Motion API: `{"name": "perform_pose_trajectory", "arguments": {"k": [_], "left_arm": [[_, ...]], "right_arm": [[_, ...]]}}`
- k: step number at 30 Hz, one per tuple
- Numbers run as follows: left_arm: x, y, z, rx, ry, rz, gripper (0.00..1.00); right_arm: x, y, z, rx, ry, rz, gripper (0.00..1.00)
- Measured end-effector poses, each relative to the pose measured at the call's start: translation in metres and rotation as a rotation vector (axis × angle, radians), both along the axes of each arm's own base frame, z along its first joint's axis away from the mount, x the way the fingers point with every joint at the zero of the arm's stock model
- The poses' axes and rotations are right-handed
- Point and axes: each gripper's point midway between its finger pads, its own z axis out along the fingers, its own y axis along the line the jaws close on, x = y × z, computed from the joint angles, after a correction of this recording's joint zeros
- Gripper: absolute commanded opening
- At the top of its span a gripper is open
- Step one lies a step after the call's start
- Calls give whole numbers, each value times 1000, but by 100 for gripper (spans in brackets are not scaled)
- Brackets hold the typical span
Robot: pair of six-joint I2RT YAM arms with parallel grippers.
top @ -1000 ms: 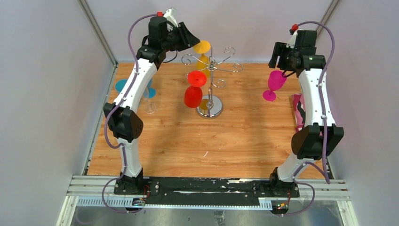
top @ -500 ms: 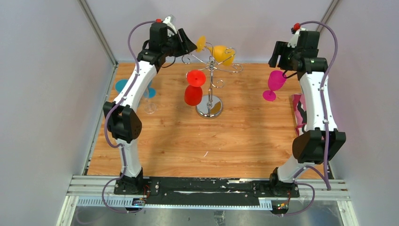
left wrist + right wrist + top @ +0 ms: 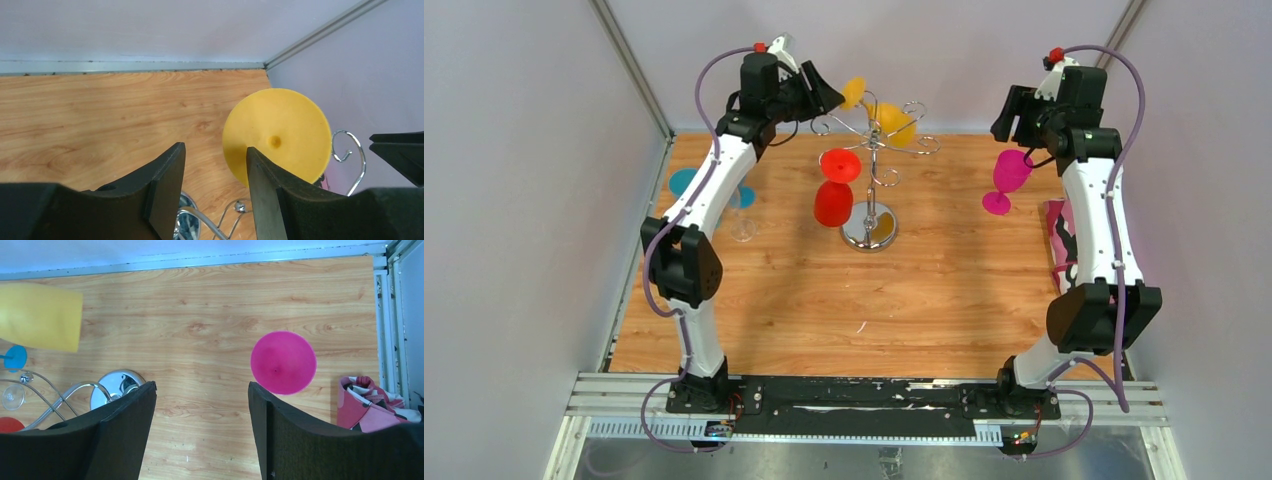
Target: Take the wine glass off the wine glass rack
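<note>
Left gripper (image 3: 214,148) not gripping, jaws apart with nothing between them, just left of the foot of the yellow glass (image 3: 280,135), which is tipped sideways in the top arms of the rack (image 3: 870,230), probably lining up a grab; right gripper (image 3: 202,385) also spread, parked over the pink glass (image 3: 283,362).

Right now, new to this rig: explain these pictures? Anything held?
These are two robot arms bolted at the near edge of a table, each with a two-finger gripper. The wide picture is from a fixed camera above and behind them. The other two are from cameras on each wrist. On the table stands a wine glass rack. A red glass hangs upside down from it, and a yellow glass is tilted at its top. A magenta glass, a blue glass, a clear glass and a pink cloth sit around it. The left gripper is open beside the yellow glass's foot. The right gripper is open over the magenta glass. Nothing sits between either one's jaws.
</note>
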Motion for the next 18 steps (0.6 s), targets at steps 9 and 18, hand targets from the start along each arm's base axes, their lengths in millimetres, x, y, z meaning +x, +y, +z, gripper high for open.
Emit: {"name": "perform_pose_trajectory", "arguments": {"k": [9,18], "left_arm": [[-9,-9,13,-111,-29,-39,55],[-11,-7,20,-191,-36,-48,46]], "right_arm": [[3,5,3,15,-21,27,71],[2,9,-1,25,-29,43,70]]}}
